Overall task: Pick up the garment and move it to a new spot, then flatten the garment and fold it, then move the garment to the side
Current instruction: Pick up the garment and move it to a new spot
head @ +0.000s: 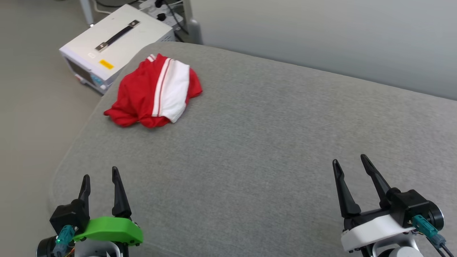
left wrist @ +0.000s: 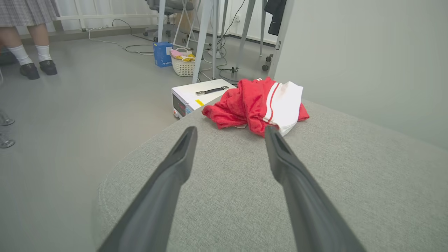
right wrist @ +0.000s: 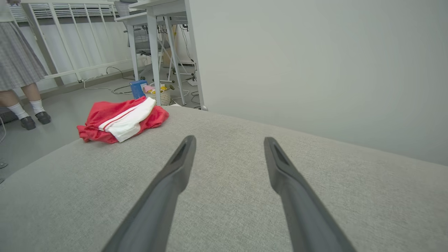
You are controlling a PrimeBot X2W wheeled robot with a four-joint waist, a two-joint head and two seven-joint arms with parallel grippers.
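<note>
1. The garment (head: 153,92) is a crumpled heap at the far left corner of the grey padded surface (head: 250,160), close to its rounded edge.
2. Looks-wise it's mostly bright red, with a broad white panel draped across the top of the pile. Thin red and white stripes run along where the white meets the red.
3. A little bit of striped trim pokes out at the far end of the bundle. The red fabric bunches into soft wrinkles on the near-left side, and the white part curls down over the near edge.
4. The shirt's front is hidden inside the bundle.
5. The left gripper (head: 100,173), the one with the green cover, is at the lower left of the head view. Its fingers are spread apart and empty. It's well short of the garment, which lies ahead past the fingertips in the left wrist view.
6. The right gripper (head: 349,159), with the white cover, is at the lower right. Its fingers are also spread with nothing held, over bare grey fabric and well apart from the garment.
7. A white box (head: 114,43) with a black handle sits on the floor just past the garment's corner.
8. In the left wrist view a person's legs (left wrist: 31,52) in white socks and dark shoes stand farther back. A white basket (left wrist: 183,63) and a blue box (left wrist: 162,54) sit by some desk legs.
</note>
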